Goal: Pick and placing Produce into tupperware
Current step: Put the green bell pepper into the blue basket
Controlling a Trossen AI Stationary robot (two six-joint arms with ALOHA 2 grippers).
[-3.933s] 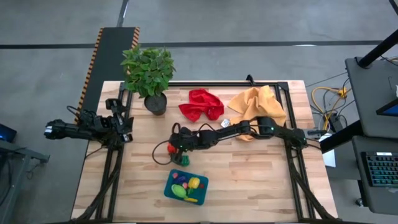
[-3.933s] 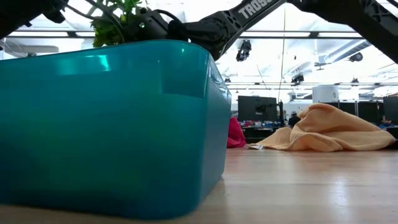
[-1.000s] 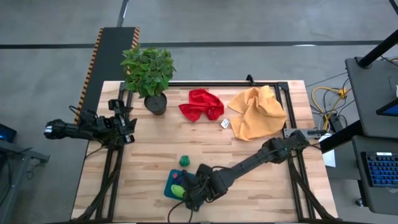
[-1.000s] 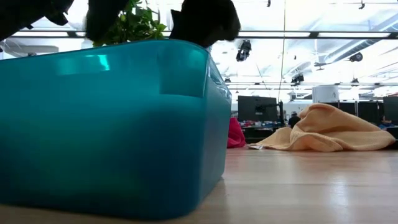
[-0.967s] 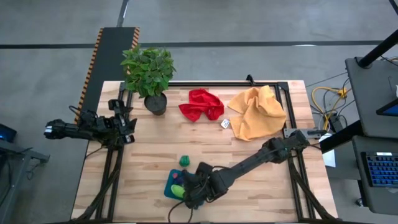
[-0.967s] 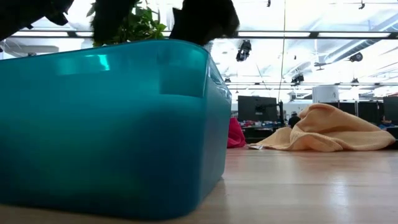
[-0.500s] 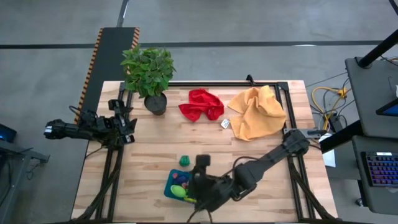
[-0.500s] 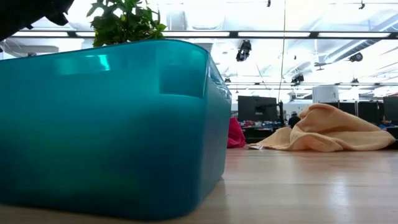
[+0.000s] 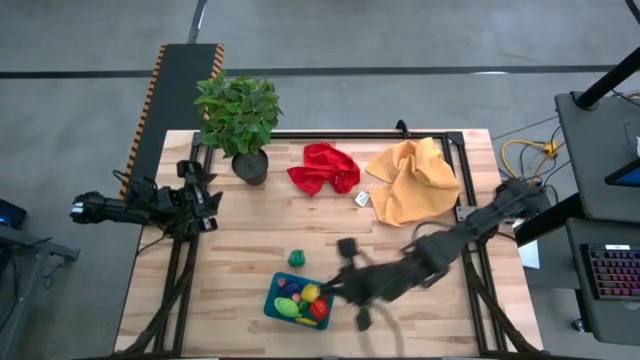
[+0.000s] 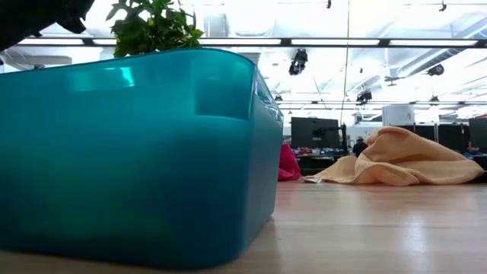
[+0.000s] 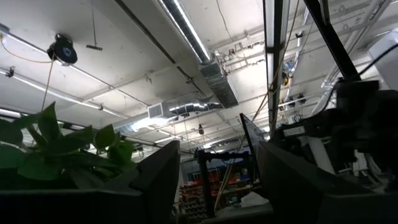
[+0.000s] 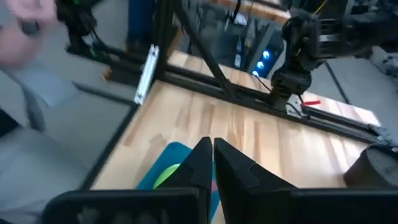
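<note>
The teal tupperware (image 9: pixel 283 300) (image 10: pixel 129 152) (image 12: pixel 163 163) stands near the table's front edge. Yellow, light green and red produce (image 9: pixel 308 302) lies inside it. A dark green piece (image 9: pixel 296 258) rests on the wood just behind it. My right gripper (image 9: pixel 335 288) (image 12: pixel 212 151) hangs blurred above the tupperware's right end, fingers shut with nothing between them. My left gripper (image 9: pixel 205 196) (image 11: pixel 217 186) waits at the table's left edge, tilted upward, its fingers apart and empty.
A potted plant (image 9: pixel 238 115) stands at the back left. A red cloth (image 9: pixel 323 168) and a yellow cloth (image 9: pixel 412 180) lie along the back, with a small white scrap (image 9: pixel 363 199) in front of them. Black frame rails (image 9: pixel 480 290) border the table's sides.
My right gripper has risen out of the tupperware and swung toward the table's right edge, its wrist rolling as it went. It has left the low view. A red piece now shows in the tupperware where the gripper stood.
</note>
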